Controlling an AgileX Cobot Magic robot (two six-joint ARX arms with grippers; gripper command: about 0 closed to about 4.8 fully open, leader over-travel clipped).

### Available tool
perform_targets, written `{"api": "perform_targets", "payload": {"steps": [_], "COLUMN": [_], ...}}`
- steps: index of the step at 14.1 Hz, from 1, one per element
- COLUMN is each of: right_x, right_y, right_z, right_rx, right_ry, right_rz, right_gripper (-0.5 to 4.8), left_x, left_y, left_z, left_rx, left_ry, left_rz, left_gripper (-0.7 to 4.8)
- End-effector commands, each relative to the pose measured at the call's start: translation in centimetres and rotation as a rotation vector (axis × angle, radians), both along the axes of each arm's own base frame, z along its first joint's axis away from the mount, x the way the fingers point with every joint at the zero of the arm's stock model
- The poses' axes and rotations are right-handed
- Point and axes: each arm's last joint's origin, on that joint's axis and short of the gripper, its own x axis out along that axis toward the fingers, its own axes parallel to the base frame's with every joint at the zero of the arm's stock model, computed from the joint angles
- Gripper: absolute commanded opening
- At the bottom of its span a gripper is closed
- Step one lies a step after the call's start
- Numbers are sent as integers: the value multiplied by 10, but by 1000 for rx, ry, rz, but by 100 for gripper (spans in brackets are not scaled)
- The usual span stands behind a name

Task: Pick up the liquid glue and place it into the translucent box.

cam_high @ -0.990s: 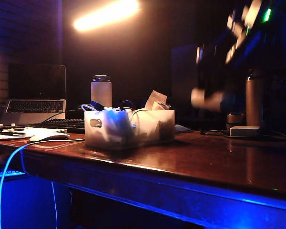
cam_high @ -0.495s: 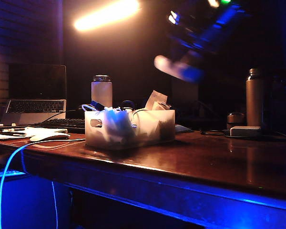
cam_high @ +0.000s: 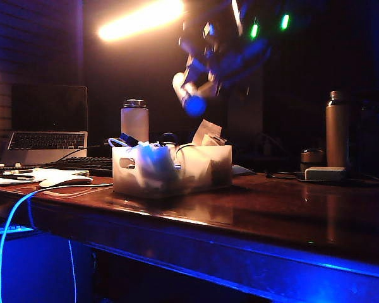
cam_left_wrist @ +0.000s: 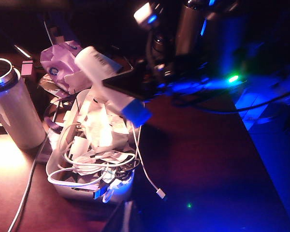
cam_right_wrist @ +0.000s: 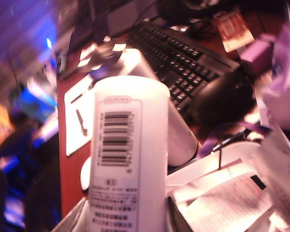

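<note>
Right now the right gripper hangs in the air above the far end of the translucent box, a frosted whitish rectangular plastic bin with an oval handle cut-out in its near end. Jaws are partly closed, clamped on the liquid glue, a slim pale cylindrical bottle with a blue cap. Bottle is tilted, cap end lowest and pointing toward the box, clear of the contents below. From the left wrist camera the same glue bottle sits slanted over the box, barcode label up, blue cap down. The right wrist camera is filled by the bottle body with its barcode; fingertips show at the bottom edge, on both sides of it.

Box stands on the dark glossy wooden tabletop near its front edge, left of centre, stuffed with white cables and papers. Behind it stands a white insulated bottle with a metal rim. Tall metallic flask stands toward the right edge, well apart from the box. Open laptop and black keyboard sit at the far left.

Left gripper: its jaws are fully shut on nothing. Its camera looks down on the box from the side.
</note>
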Motion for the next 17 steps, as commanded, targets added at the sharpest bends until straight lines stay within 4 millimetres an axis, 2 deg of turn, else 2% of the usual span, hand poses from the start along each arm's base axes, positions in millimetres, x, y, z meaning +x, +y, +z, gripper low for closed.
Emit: {"api": "perform_targets", "payload": {"steps": [1, 6, 7, 8, 9, 12, 13, 14, 16, 17], "right_x": [10, 19, 19, 19, 19, 19, 18, 17, 9, 4], "right_y": [5, 8, 8, 8, 8, 6, 3, -3, -21, -30], "right_z": [-18, -43, -43, -43, -42, -36, -32, -24, 3, 16], "right_rx": [56, 35, 36, 39, 42, 53, 28, -4, -122, -187], "right_ry": [32, 60, 59, 54, 50, 21, -10, -38, -137, -176], "right_rz": [-13, -44, -43, -37, -31, 6, 14, 11, 15, 11], "right_gripper": [198, 198, 230, 339, 364, 363, 336, 249, -4, -1], "left_x": [-1, -1, -1, -1, -1, -1, -1, -1, -2, -2], "left_y": [0, 0, 0, 0, 0, 0, 0, 0, -1, -1], "left_z": [3, 3, 3, 3, 3, 3, 3, 3, 3, 3], "left_rx": [-8, -8, -8, -8, -7, -8, -8, -8, -19, -27], "left_ry": [-19, -18, -17, -16, -16, -16, -15, -16, -13, -11], "left_rz": [-8, -8, -8, -8, -8, -8, -9, -9, -32, -51], "left_gripper": [-5, -5, -5, -5, -5, -5, -5, -5, -5, -5]}}
